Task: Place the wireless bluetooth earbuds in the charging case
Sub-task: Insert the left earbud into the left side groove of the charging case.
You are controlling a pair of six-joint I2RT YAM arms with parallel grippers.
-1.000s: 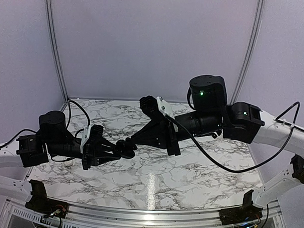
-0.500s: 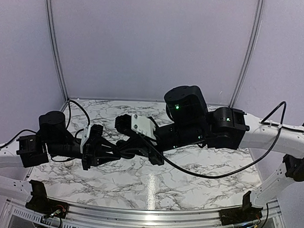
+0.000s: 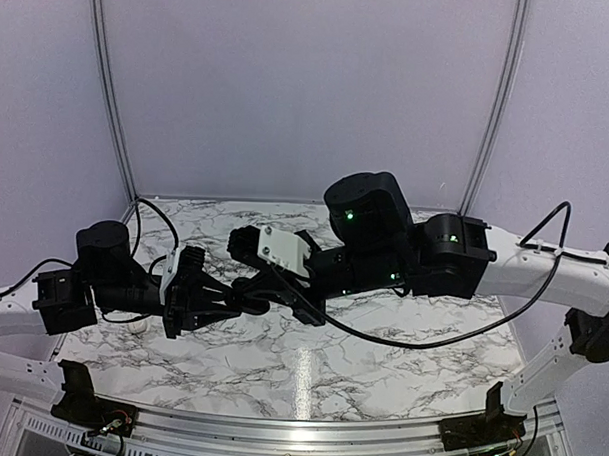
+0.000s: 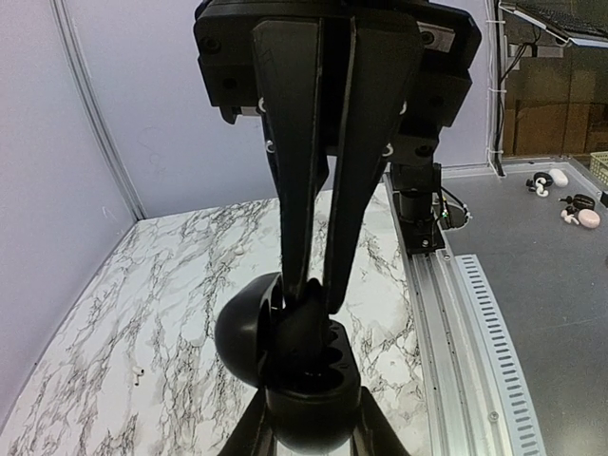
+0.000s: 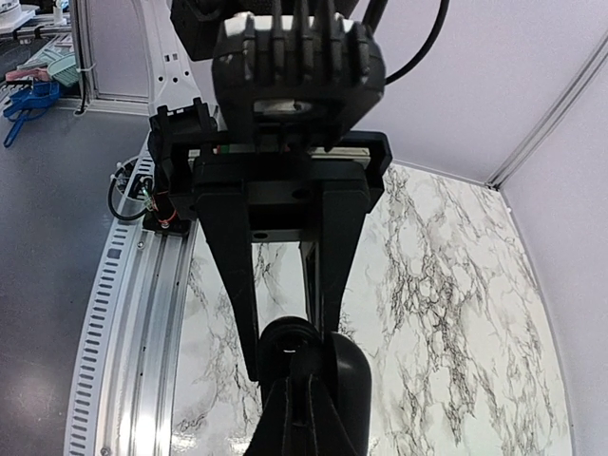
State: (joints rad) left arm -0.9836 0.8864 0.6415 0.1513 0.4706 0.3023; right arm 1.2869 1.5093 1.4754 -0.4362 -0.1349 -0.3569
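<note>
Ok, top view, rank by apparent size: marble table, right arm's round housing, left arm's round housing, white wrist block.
Largest: marble table
Next: right arm's round housing
Last, tied: left arm's round housing and white wrist block look about alike.

A glossy, marble-patterned worktop [image 3: 400,361] mirrors the lights beneath the matt black plastic of the left gripper [image 3: 250,304] and right gripper [image 3: 254,284]. Ribbed silver metal rail [image 3: 298,423] trims the worktop's near edge; a smooth white plastic block [image 3: 282,247] hangs above the worktop.
</note>
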